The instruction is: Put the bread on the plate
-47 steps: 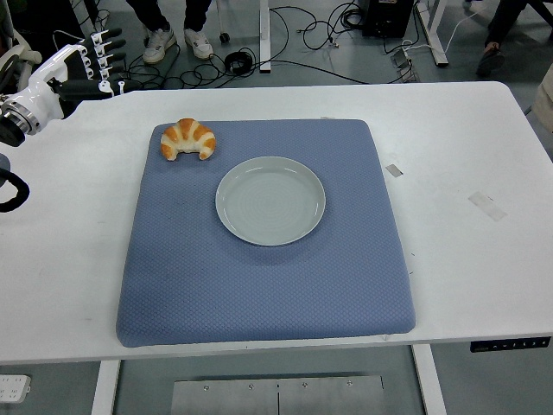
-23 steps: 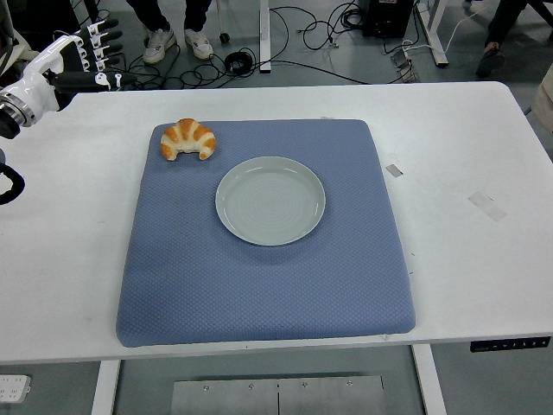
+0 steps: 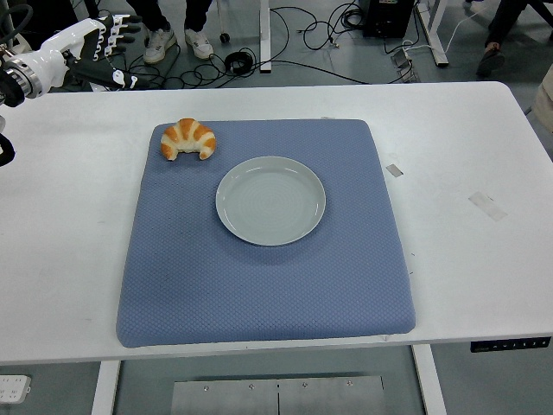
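Observation:
A golden croissant (image 3: 188,139) lies at the far left corner of the blue mat (image 3: 259,277). An empty pale grey plate (image 3: 270,200) sits on the mat's middle, to the right of and nearer than the croissant. My left hand (image 3: 111,47), white with black fingers, hovers at the top left beyond the table's far edge, well left of and behind the croissant. Its fingers are spread and hold nothing. The right arm does not show.
The white table (image 3: 467,156) carries two small tape strips (image 3: 486,205) on its right side. Cables (image 3: 285,35) and a person's shoes (image 3: 177,41) show on the floor behind the table.
My left hand has turned and shifted slightly toward the far edge, the fingers now pointing more to the right. Croissant and plate have not moved.

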`<move>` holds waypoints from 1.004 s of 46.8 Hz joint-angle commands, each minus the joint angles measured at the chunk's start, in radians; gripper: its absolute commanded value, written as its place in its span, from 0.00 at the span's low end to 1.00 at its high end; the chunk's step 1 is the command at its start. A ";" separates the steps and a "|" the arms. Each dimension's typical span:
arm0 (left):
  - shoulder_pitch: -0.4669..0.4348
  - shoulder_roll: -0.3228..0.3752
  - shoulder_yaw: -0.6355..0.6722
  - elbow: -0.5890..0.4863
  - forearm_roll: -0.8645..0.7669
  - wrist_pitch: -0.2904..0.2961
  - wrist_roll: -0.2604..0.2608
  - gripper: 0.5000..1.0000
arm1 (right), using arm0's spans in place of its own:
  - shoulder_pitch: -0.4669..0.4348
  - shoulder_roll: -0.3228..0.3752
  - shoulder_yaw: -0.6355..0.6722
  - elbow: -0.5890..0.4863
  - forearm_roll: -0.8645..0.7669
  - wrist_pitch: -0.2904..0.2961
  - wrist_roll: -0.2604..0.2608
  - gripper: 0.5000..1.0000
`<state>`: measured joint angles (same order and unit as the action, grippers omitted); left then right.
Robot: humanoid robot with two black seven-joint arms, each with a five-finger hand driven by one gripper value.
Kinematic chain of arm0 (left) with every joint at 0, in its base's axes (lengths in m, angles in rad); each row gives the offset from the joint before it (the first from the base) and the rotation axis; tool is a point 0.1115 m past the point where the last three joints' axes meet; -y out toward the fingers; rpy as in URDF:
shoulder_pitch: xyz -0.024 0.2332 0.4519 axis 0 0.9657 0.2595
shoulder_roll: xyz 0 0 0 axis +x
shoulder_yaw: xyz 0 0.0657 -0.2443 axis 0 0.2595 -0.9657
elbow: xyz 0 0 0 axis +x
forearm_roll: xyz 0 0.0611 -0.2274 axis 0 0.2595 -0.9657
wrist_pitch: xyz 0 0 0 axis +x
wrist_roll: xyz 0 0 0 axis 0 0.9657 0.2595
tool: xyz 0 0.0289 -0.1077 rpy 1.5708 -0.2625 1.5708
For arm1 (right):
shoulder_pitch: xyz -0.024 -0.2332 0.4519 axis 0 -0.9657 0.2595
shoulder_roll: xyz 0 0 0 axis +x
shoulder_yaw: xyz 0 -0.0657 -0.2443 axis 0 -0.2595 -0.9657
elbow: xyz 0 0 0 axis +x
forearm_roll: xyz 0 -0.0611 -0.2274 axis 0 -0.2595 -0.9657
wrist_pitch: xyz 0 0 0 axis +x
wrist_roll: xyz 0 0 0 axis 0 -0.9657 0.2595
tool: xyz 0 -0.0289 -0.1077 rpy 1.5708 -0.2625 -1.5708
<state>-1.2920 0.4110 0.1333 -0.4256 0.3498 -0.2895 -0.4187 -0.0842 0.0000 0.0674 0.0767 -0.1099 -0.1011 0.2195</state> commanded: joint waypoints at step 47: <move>-0.059 -0.087 0.189 0.043 0.252 0.029 -0.003 0.95 | 0.000 0.000 0.000 0.000 0.000 0.000 0.000 1.00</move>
<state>-1.3569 0.3352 0.3242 -0.4041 0.6093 -0.2650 -0.4225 -0.0835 0.0000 0.0675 0.0767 -0.1100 -0.1014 0.2194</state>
